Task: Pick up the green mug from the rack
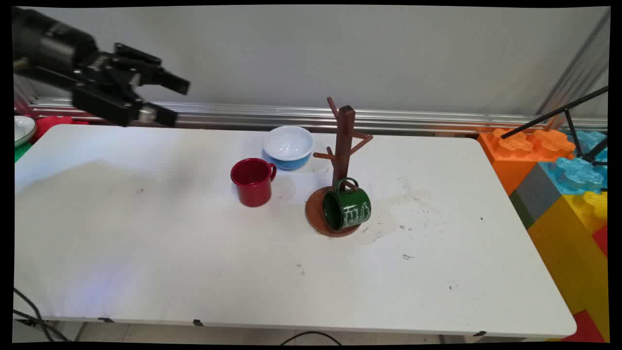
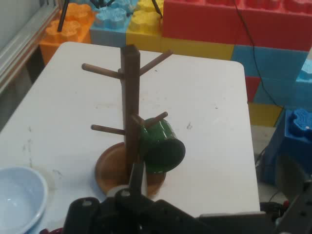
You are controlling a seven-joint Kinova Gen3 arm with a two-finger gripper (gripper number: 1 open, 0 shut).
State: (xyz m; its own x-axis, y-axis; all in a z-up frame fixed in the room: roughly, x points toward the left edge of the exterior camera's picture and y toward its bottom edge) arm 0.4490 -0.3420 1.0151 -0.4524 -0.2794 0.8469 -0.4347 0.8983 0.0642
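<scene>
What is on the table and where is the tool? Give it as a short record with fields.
tool: open, raised above the table's far left, holding nothing
rack: wooden, upright on a round base
green mug: hung by its handle on a low peg
red mug: upright, left of the rack
bowl: blue and white, behind the red mug

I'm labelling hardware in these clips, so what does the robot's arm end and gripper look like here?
The gripper is matte black, with a boxy hinged linkage and two blunt-tipped fingers. It is fixed to a round, dark cylindrical wrist. In the hand view only its black linkage shows at the bottom. No lettering or cables are visible on it.
</scene>
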